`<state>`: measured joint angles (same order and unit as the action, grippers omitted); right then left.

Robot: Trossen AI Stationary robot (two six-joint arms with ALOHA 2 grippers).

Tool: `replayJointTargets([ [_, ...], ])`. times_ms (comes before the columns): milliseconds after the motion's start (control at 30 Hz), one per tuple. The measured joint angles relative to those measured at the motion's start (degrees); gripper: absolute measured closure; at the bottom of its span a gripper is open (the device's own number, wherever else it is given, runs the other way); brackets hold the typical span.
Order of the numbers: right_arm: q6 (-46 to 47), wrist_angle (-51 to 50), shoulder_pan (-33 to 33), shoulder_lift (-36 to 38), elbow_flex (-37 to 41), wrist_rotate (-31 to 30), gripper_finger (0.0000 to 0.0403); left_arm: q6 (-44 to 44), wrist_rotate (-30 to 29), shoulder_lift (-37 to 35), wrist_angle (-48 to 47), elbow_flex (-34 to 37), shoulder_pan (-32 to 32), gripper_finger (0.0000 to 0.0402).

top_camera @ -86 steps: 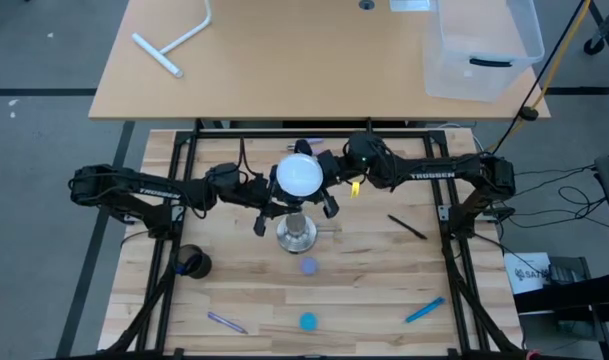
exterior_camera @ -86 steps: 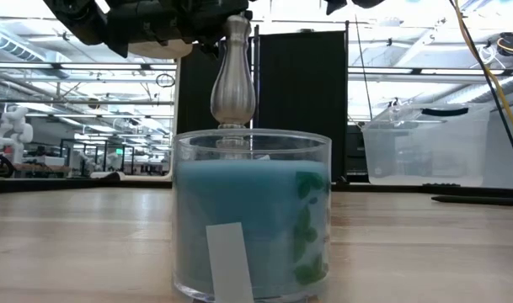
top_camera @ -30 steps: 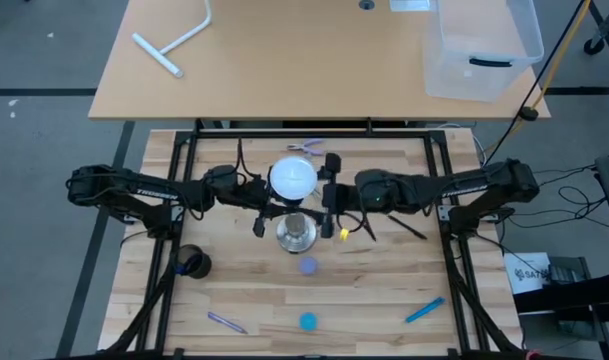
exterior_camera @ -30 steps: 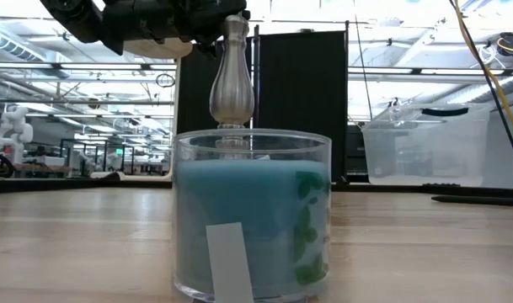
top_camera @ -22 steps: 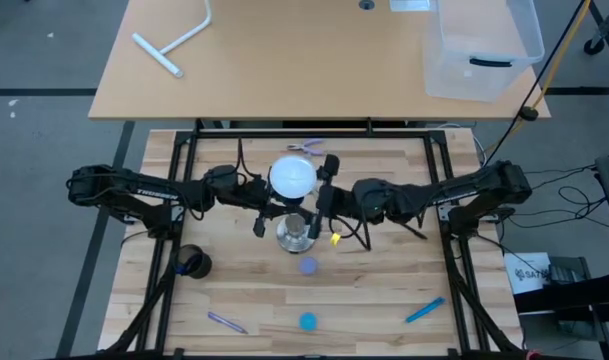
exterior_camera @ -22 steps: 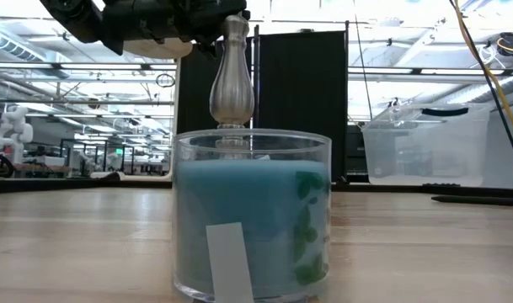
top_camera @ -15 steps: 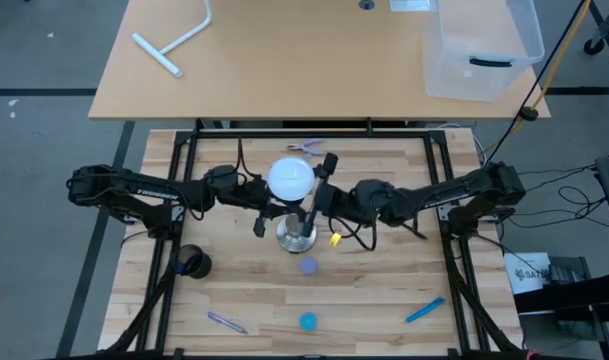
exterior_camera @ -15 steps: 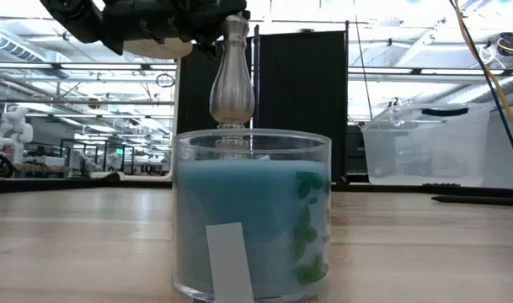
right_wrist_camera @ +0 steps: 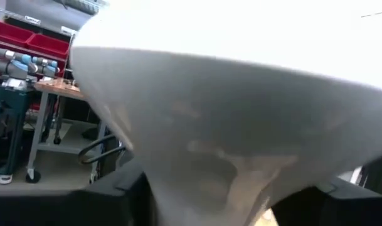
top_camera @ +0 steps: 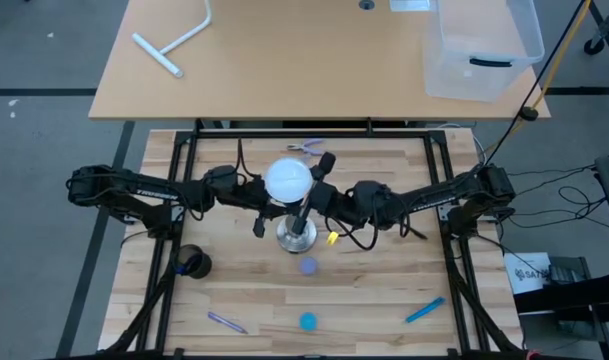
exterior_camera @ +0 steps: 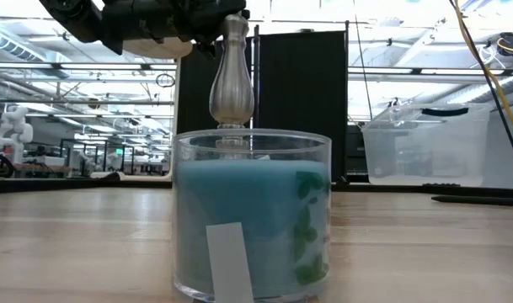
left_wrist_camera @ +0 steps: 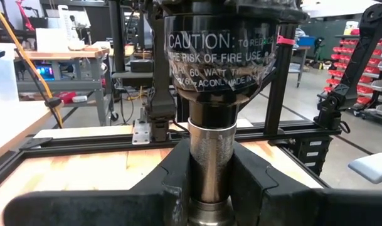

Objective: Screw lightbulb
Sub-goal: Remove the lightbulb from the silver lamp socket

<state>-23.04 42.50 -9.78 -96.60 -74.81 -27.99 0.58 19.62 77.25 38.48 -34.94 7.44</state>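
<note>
left pincer [top_camera: 275, 214] clamped, right pincer [top_camera: 315, 192] closing in

My high camera looks straight down on the whole table [top_camera: 384, 300] and both arms. My low one sits at the table's near edge, facing level across it, almost against a blue candle jar [exterior_camera: 252, 215]. The left wrist camera looks closely at the socket stand [left_wrist_camera: 211, 160] between its fingers; the right wrist one is filled by the lightbulb [right_wrist_camera: 241, 107]. All four share the table's centre.

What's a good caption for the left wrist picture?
Left claw gripping the silvery stand post under the black socket.
</note>
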Motion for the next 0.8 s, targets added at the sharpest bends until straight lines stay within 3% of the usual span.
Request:
replayJointTargets([
  [233,0.3,-0.7,0.0,0.0,0.1,0.5,0.0232,0.1,0.0,0.0,0.0,0.0,0.0,0.0327],
  [567,-3.6,-5.8,-0.1,1.8,0.1,2.2,0.0241,-0.1,2.2,0.0,0.1,0.0,0.2,0.0327],
  [800,-2.8,-7.8,1.3,2.8,0.1,6.7,0.0241,-0.6,3.3,0.0,0.0,-0.1,0.2,0.0327],
])
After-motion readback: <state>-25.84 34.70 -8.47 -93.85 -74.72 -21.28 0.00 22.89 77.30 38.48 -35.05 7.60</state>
